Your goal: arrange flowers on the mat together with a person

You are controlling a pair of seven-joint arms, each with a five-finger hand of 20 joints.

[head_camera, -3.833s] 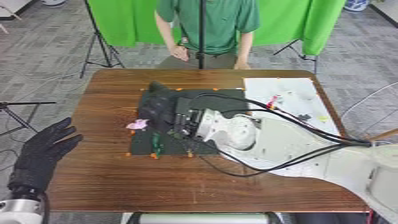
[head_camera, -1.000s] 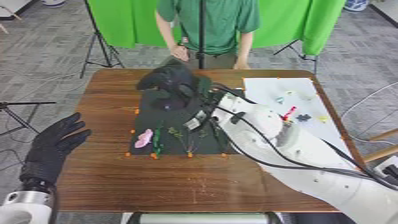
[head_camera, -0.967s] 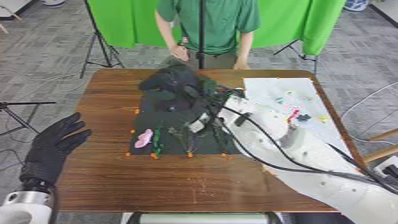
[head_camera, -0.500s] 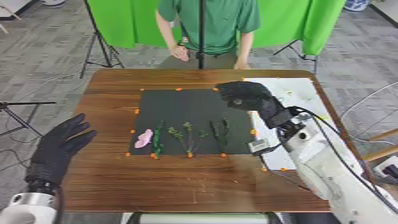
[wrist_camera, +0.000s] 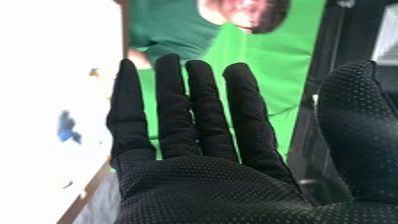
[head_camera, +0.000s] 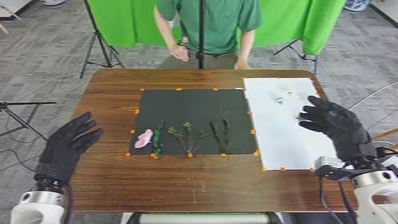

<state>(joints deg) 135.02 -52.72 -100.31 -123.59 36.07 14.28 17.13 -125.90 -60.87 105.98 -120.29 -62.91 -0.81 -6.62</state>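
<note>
Pink flower (head_camera: 143, 138), leafy green stem (head_camera: 158, 137), branching green sprig (head_camera: 189, 139) and slender dark stems (head_camera: 221, 135) lie on the dark rectangular mat (head_camera: 178, 106); black-gloved left hand (head_camera: 65, 146) and right hand (head_camera: 341, 124) have released, extended fingers.

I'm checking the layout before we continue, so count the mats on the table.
2: a dark mat at the middle of the table, and a white mat right beside it, toward the robot's right hand.
</note>
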